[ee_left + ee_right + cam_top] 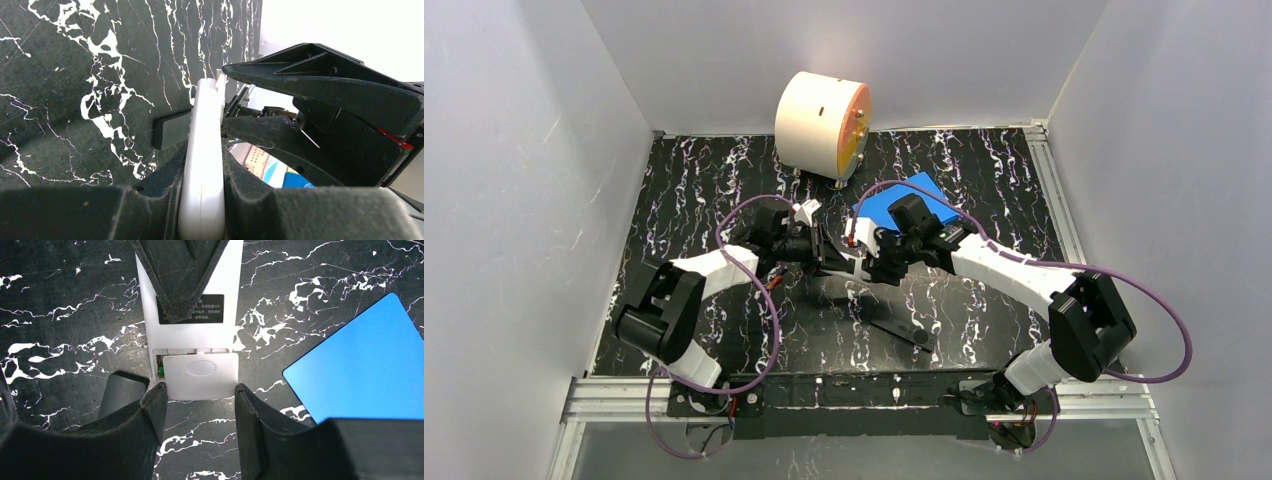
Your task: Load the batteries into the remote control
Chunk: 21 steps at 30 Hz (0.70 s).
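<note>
At mid-frame the left gripper [822, 250] and the right gripper [871, 262] meet tip to tip above the black marbled table [984, 190], with a white remote control [844, 268] between them. A blue pad [904, 190] lies just behind the right wrist. A cream drum [822, 125] with an orange face stands at top centre, and a slim dark bar [902, 333] lies below centre.

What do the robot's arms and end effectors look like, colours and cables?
The left arm and right arm have white shells and chunky black joints, each trailing a looping purple cable. The left end effector and right end effector are matte black with thick tapered fingers.
</note>
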Each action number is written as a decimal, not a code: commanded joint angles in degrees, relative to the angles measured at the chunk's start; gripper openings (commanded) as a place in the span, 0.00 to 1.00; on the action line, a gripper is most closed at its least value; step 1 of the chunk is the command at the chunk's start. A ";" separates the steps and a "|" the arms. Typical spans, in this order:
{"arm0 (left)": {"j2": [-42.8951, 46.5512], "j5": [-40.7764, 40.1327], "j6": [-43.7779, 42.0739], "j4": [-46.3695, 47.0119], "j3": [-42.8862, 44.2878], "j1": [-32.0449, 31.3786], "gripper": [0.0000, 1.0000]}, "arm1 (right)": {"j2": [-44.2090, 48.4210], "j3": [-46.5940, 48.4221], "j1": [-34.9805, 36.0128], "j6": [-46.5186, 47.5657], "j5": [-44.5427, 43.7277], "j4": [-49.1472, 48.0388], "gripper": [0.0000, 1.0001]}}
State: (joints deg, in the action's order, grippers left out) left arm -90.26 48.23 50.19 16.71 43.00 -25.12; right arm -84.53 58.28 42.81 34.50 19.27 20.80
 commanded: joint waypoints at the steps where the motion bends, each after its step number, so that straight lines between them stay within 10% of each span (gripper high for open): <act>1: 1.84 1.16 0.42 0.87 0.74 -0.67 0.00 | 0.54 0.21 0.50 0.54 0.62 -1.06 0.47; 21: 2.76 0.16 0.81 1.16 1.25 -0.72 0.00 | 0.79 -1.18 1.33 1.00 -0.58 -0.78 0.47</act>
State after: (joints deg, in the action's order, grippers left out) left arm -90.26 47.55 50.89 16.62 43.00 -25.52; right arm -84.53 57.52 43.68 34.74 18.22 20.78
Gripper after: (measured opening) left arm 0.194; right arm 0.555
